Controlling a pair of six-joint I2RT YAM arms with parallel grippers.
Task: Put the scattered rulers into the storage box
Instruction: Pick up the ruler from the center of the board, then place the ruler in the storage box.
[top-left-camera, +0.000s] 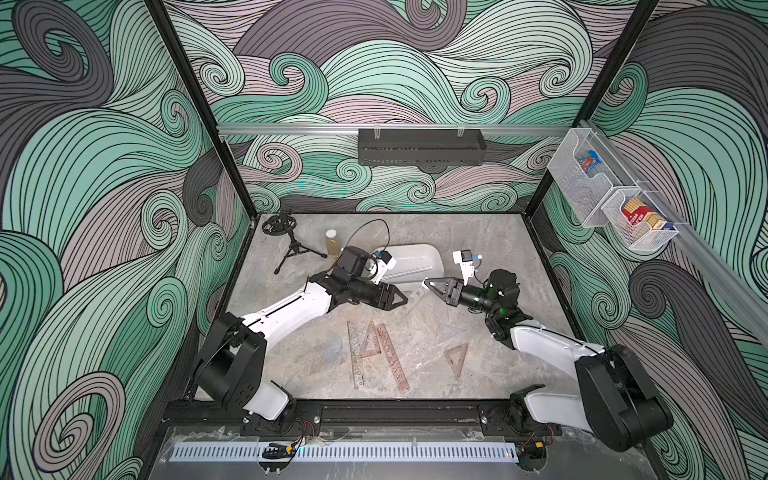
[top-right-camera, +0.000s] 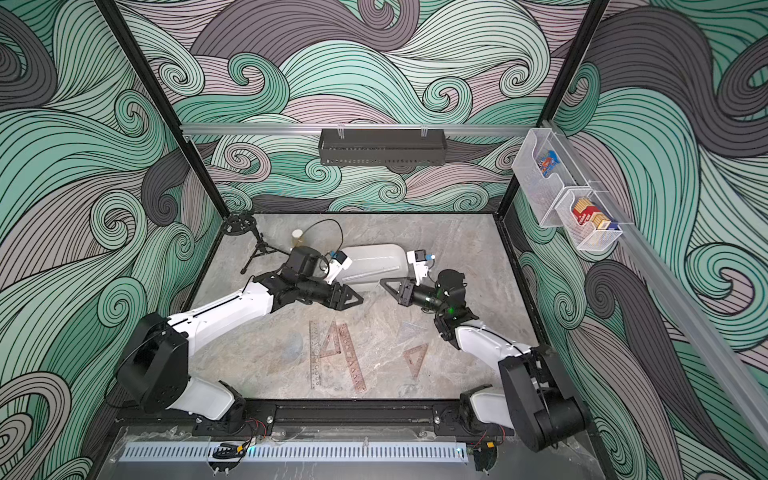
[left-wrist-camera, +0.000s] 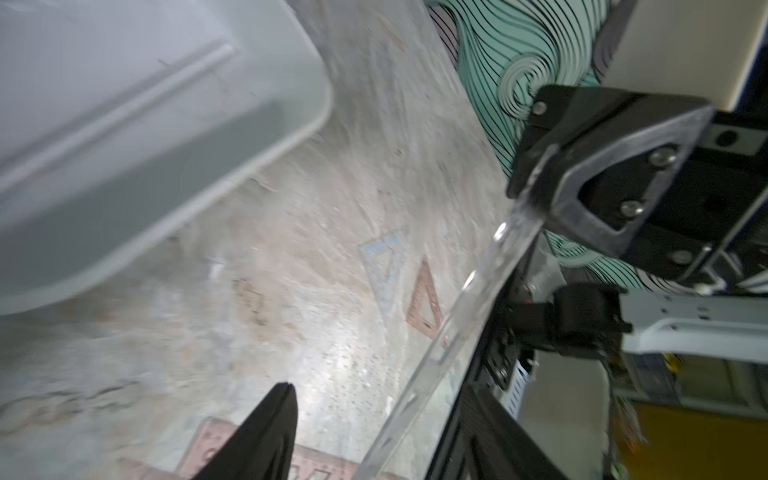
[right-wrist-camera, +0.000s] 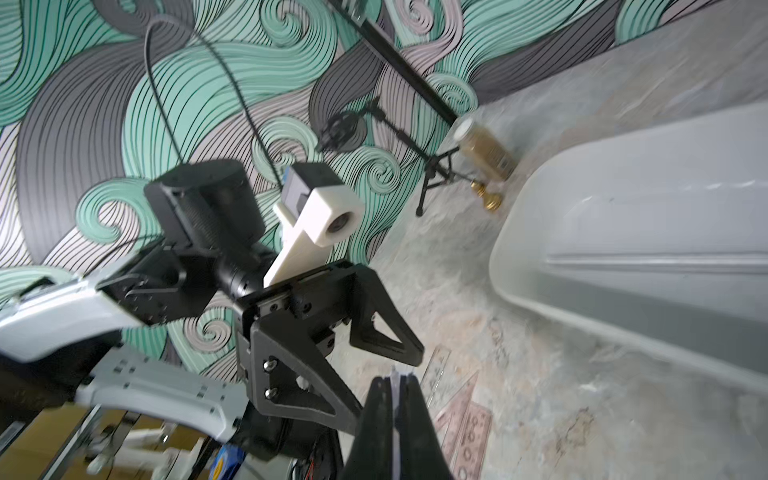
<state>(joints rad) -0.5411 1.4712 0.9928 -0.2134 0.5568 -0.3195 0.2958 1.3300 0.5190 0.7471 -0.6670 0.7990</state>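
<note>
Nearest you, lower centre in a top view, the pinkish rulers (top-left-camera: 392, 359) lie in an A shape, long axes running up the frame, a small pinkish set-square to their right. Just above, your right gripper (top-left-camera: 426, 284) pinches a clear ruler (top-left-camera: 417, 295) slanting down-left toward the spread left gripper (top-left-camera: 403, 300). Farther up, just behind both tips, the storage box (top-left-camera: 415, 259) lies lengthwise across the frame.
</note>
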